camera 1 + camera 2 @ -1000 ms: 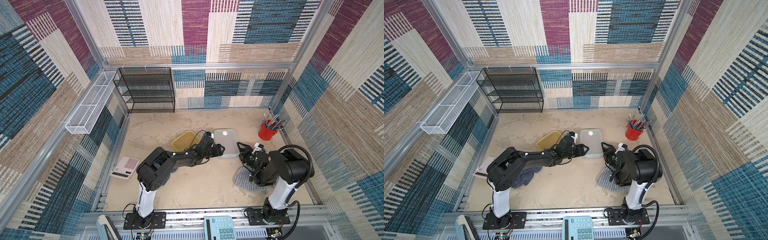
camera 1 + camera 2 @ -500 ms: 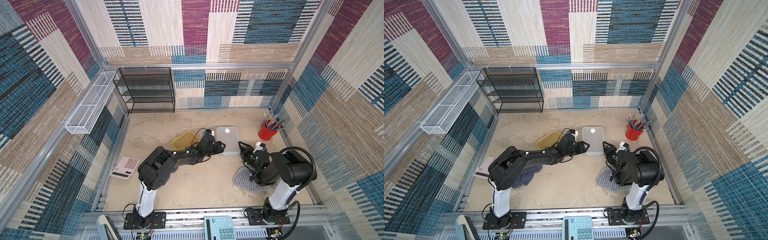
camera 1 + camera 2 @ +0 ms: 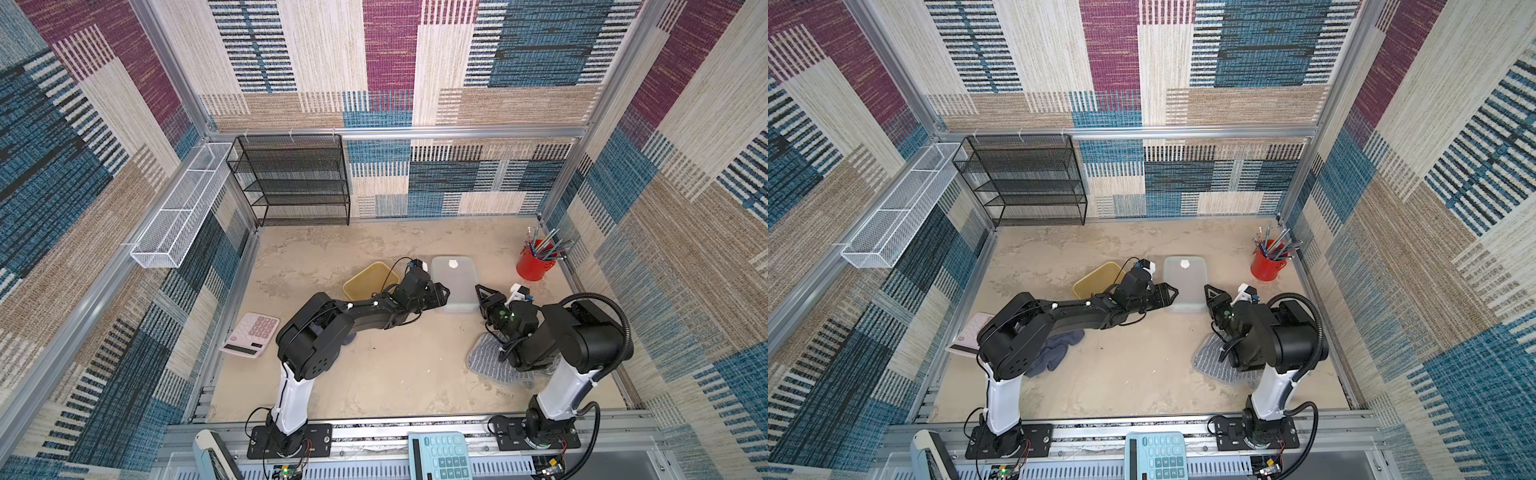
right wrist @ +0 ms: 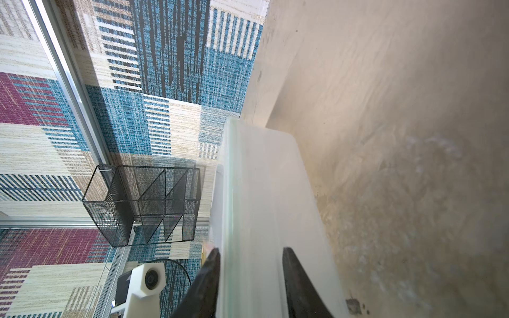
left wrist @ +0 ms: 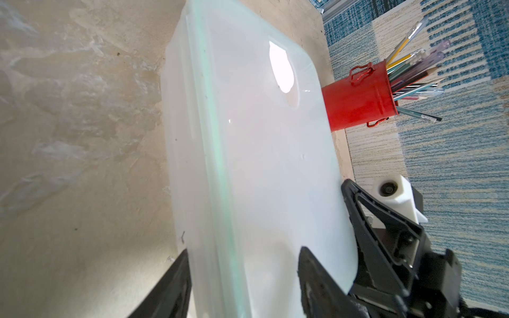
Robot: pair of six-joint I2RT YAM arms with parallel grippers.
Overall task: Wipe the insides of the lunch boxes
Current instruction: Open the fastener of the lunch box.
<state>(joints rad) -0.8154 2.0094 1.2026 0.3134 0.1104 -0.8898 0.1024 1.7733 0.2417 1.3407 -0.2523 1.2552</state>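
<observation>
you see a frosted lunch box (image 5: 261,165) of smooth, milky plastic, and an amber lunch box (image 3: 368,281) of translucent plastic. the pen cup (image 5: 355,102) is glossy red metal. the table (image 3: 395,374) looks matt and mottled like stone. the striped cloth (image 3: 488,359) is ribbed, the shelf (image 3: 299,183) black wire mesh.

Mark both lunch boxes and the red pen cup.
clear lunch box (image 3: 454,282), in a top view, middle of its lid.
amber lunch box (image 3: 366,280), in a top view, middle of its visible part.
red pen cup (image 5: 358,99), left wrist view, its side wall.
</observation>
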